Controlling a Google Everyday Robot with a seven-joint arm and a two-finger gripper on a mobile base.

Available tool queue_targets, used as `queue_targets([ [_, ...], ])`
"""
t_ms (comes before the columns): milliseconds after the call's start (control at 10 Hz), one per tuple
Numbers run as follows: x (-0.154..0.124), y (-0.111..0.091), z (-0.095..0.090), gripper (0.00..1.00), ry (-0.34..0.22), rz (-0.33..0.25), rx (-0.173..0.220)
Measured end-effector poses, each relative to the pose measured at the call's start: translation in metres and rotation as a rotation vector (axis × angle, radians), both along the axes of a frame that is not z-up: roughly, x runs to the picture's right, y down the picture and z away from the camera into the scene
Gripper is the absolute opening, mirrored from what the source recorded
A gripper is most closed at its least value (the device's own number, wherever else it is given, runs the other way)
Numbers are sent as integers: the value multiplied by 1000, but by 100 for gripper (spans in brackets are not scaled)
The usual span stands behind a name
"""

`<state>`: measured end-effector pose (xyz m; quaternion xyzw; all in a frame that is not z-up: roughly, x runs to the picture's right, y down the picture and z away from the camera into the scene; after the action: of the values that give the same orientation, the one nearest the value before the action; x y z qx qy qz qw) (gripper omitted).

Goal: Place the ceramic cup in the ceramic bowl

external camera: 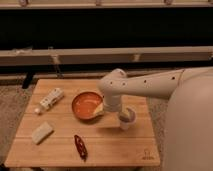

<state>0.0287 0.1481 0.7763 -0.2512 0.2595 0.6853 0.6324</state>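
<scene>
wooden surface (120, 145) carries the orange ceramic bowl (86, 105) near its middle. the white ceramic cup (127, 120) is just beside the bowl, outside it. the tool (124, 114) is still above the cup, wide open. a white block (42, 132) lies well apart from both.

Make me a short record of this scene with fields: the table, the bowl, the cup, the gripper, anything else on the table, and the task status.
surface: wooden table
bowl: ceramic bowl, orange, near the table's middle
cup: ceramic cup, white, right of the bowl and outside it
gripper: gripper above the cup, arm reaching in from the right
others: white tube at left rear; white block at front left; dark red object at front
status: cup not yet in bowl
</scene>
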Motion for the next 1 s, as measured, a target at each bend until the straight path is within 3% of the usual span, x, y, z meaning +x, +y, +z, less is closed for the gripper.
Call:
queue_targets([
  [200,4,5,5,96,-5,6,5],
  [1000,3,4,5,18,-11,-29,0],
])
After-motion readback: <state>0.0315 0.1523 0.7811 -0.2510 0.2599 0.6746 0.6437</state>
